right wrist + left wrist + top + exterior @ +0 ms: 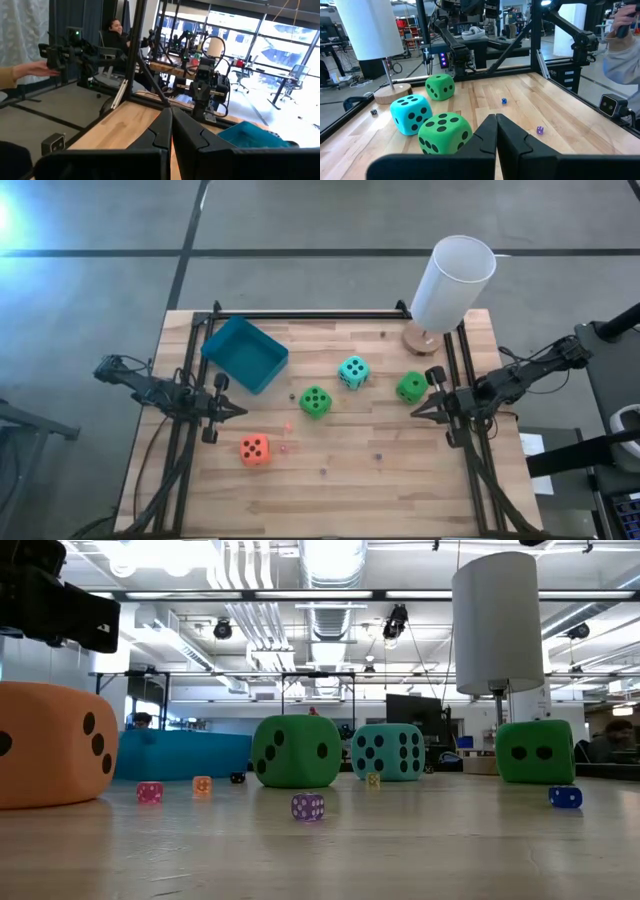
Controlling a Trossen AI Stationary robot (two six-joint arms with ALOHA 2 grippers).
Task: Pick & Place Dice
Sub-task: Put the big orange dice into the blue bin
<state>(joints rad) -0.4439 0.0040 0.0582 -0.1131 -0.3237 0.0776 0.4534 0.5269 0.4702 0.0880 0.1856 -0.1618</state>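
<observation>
While both arms wait at the counter (pixel 330 470) edges, left tool (pixel 240 412) pressed together, right tool (pixel 415 413) together too, orange-red die (pixel 254 449) near left tool, two green dice (pixel 315 402) and teal die (pixel 352 372) mid-counter, blue tray (pixel 243 352) beyond.

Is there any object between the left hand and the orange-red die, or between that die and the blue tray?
Nothing visible blocks either path. The left hand, shut, is just beside and above the orange-red die in the high view, with only bare wood between. From the die to the blue tray, only the hand itself is close to the line.
</observation>
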